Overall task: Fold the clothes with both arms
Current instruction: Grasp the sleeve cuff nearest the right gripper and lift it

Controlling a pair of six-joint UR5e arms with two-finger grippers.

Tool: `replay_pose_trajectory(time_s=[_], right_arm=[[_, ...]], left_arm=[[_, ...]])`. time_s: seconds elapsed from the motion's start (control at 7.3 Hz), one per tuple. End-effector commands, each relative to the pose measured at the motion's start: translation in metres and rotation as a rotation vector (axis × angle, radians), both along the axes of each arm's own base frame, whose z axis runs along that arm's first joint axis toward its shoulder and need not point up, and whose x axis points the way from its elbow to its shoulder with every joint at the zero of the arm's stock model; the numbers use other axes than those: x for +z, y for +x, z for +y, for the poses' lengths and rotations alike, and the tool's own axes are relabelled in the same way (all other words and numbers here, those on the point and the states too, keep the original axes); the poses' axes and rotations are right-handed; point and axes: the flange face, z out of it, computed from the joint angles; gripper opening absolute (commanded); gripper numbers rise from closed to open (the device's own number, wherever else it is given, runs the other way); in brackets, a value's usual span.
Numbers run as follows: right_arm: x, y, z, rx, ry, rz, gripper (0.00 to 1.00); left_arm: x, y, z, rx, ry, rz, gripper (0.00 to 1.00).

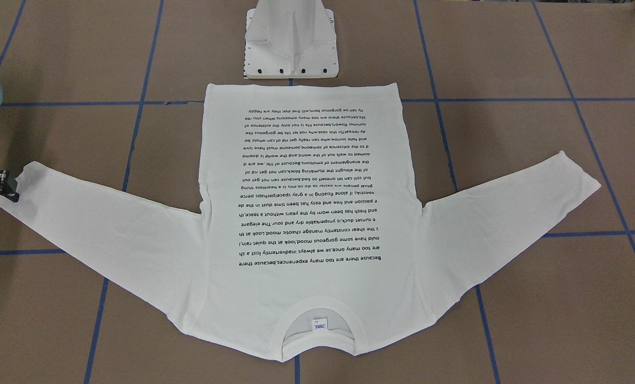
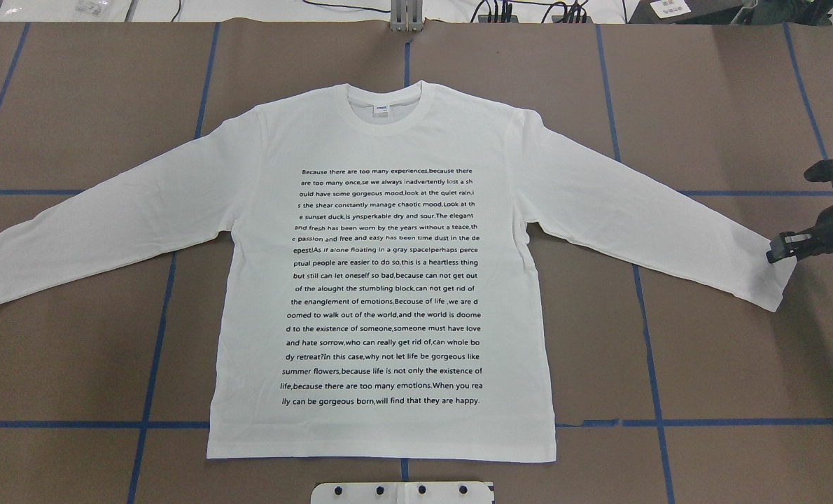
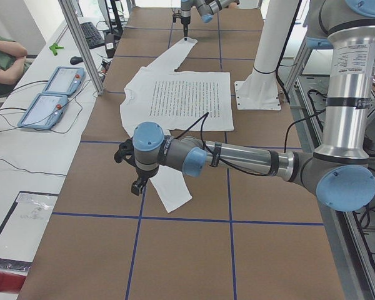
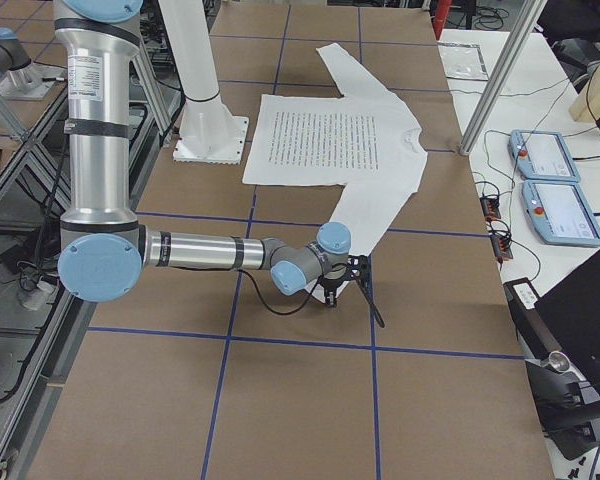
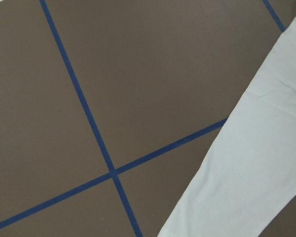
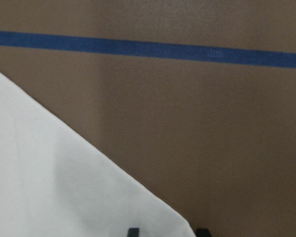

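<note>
On the table [image 2: 703,364], one white shirt [image 2: 381,280] lies flat, print up. Its long axis runs straight out from the pedestal [image 1: 291,48]: the hem [image 2: 381,458] is nearest the pedestal and the collar [image 2: 385,124] points away from the robot. Its two sleeves spread out to either side, angled back toward the robot. Two arms are in view. The right gripper [image 2: 780,250] sits at the right cuff; the wrist view shows its fingertips [image 6: 133,231] parted, with the cuff corner between them. The left gripper [image 3: 137,184] hangs beside the left sleeve near its cuff; I cannot tell whether it is released or clenched. Two pendants [image 3: 50,94] lie on a side bench, near a person's arm [image 3: 6,59]. Blue tape lines [image 2: 640,315] cross the table.
</note>
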Motion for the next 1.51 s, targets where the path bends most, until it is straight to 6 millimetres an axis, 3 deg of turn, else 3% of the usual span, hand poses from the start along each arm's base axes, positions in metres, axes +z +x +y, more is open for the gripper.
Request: replay_pose_trajectory(time_s=[0.0, 0.14, 0.27, 0.55, 0.82, 1.37], right_arm=[[-0.001, 0.001, 0.002, -0.002, -0.002, -0.005, 0.14], [-0.008, 0.000, 0.000, -0.006, 0.003, -0.020, 0.01], [-0.027, -0.003, -0.001, -0.013, 0.015, -0.057, 0.00], [-0.093, -0.006, 0.000, -0.020, 0.059, -0.144, 0.00], [-0.182, -0.026, -0.024, 0.060, -0.009, -0.284, 0.00], [-0.373, -0.085, -0.110, 0.177, -0.034, -0.458, 0.00]], left_arm=[[0.000, 0.000, 0.000, -0.001, -0.003, 0.001, 1.00], [-0.001, 0.000, -0.001, 0.000, 0.000, 0.003, 1.00], [-0.001, 0.000, -0.001, 0.000, -0.002, 0.002, 1.00], [0.000, 0.000, -0.001, 0.000, -0.003, 0.002, 1.00], [0.000, 0.000, -0.001, -0.002, -0.006, 0.001, 1.00], [0.005, -0.001, -0.001, -0.003, -0.015, 0.001, 1.00]])
